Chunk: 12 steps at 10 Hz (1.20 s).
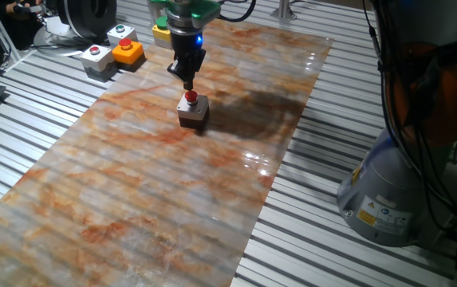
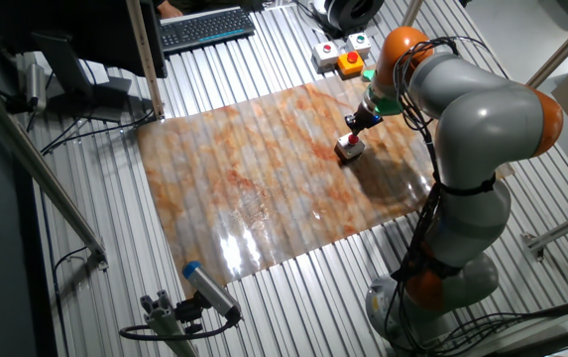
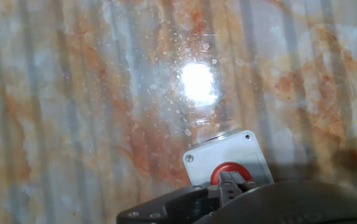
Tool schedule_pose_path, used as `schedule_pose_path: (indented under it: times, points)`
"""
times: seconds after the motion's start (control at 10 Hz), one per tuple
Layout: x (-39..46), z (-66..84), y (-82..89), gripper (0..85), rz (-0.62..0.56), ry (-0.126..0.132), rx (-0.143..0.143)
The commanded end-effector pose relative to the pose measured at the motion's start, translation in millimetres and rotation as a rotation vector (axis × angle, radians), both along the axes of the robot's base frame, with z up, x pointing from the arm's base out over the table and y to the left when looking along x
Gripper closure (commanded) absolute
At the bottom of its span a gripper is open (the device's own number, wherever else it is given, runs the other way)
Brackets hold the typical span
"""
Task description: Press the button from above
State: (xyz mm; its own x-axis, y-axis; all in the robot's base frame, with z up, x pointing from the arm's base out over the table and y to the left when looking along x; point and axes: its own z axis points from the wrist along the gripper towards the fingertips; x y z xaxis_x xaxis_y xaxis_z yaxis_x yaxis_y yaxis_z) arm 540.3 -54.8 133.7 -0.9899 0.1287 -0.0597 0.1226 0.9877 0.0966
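Note:
The button [image 1: 191,98] is small, round and red, on a little square box [image 1: 194,112] with a pale grey top and a dark base. The box stands on the marbled mat [image 1: 132,191]. My gripper [image 1: 188,82] hangs straight above the button with a small gap to it, its fingers shut together into a point. In the hand view the fingertips [image 3: 230,182] overlap the near edge of the button [image 3: 228,169] on the box [image 3: 225,152]. The other fixed view shows the gripper [image 2: 354,123] just above the button [image 2: 348,142].
Beyond the mat's far corner stand an orange box with a red button [image 1: 128,53], a wider light-grey box with a red button [image 1: 96,57], a box with a green button [image 1: 121,33] and a yellow box [image 1: 162,32]. The arm's base [image 1: 395,191] is at the right.

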Motion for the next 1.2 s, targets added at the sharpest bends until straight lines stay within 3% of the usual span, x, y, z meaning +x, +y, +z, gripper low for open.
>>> schedule_pose_path:
  times: [0.0, 1.1]
  points:
    - [-1.5, -1.4, 0.3, 85.0, -0.001, -0.002, 0.000]
    - [-1.8, -0.2, -1.7, 85.0, -0.018, -0.005, -0.035]
